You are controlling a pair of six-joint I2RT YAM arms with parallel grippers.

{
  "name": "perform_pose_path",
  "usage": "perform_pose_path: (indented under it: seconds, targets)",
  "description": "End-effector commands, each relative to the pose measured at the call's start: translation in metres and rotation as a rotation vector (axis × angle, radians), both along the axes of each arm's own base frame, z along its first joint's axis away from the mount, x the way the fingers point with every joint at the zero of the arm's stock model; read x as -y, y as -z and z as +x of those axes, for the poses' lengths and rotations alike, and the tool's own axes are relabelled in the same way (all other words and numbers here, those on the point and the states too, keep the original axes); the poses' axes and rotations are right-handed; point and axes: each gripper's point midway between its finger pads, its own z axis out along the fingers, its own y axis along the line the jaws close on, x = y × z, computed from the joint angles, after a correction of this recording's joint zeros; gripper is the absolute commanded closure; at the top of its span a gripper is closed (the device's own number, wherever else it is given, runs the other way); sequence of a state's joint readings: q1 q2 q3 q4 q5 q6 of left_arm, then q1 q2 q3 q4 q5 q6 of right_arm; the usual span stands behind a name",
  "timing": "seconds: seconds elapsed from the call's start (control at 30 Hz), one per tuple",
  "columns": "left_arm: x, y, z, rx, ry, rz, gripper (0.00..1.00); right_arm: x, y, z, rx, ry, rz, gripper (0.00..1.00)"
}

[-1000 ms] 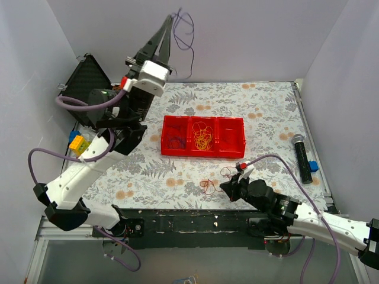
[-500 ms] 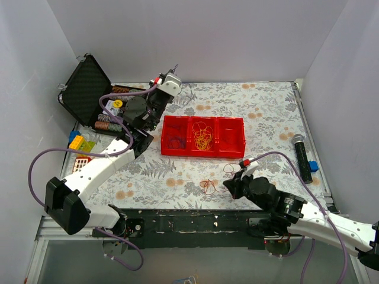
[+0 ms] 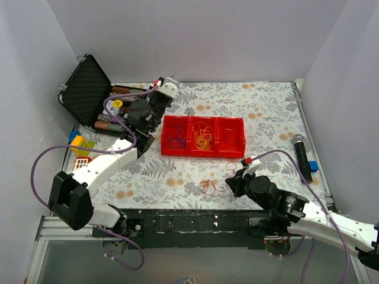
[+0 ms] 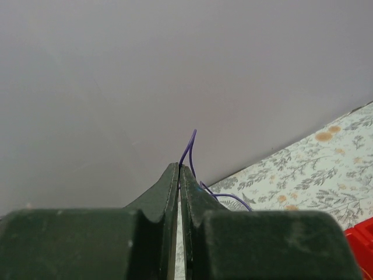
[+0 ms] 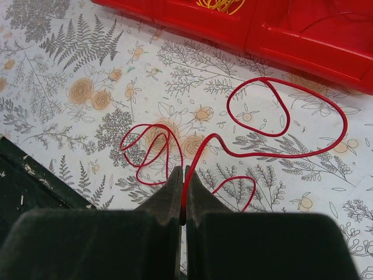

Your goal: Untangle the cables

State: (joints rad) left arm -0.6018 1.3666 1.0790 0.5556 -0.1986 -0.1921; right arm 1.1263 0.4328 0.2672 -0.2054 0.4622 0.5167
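My left gripper (image 3: 176,93) is shut on a thin purple cable (image 4: 191,146) well above the table behind the red tray's left end; in the left wrist view the jaws (image 4: 179,170) pinch it and it trails right. My right gripper (image 3: 232,182) is shut on a red cable (image 5: 291,156) that lies looped on the flowered cloth (image 3: 208,186) in front of the tray; its jaws (image 5: 183,175) meet on the strand. The red tray (image 3: 202,151) holds purple strands (image 3: 174,141) on the left, yellow strands (image 3: 203,138) in the middle and a thin red strand on the right.
An open black case (image 3: 89,80) with small round items stands at the back left. Yellow and blue blocks (image 3: 77,142) lie at the left edge. A black cylinder (image 3: 302,157) and a blue piece (image 3: 312,166) lie at the right. White walls enclose the table.
My left arm has come down from high against the back wall to a height well above the table, still pinching the purple cable. My right gripper has shifted slightly right with the red cable.
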Motion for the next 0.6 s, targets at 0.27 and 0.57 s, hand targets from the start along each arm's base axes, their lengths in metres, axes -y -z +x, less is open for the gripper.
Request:
perform_pose_path:
  seconds: [0.27,0.57]
  targets:
    - [-0.019,0.017,-0.003,-0.034,-0.021,-0.019,1.0,0.006,-0.027,0.003,0.027,0.031,0.033,0.99]
    - [-0.006,0.016,-0.008,-0.083,0.058,-0.029,1.0,0.004,-0.025,0.004,0.025,0.035,0.039,0.99]
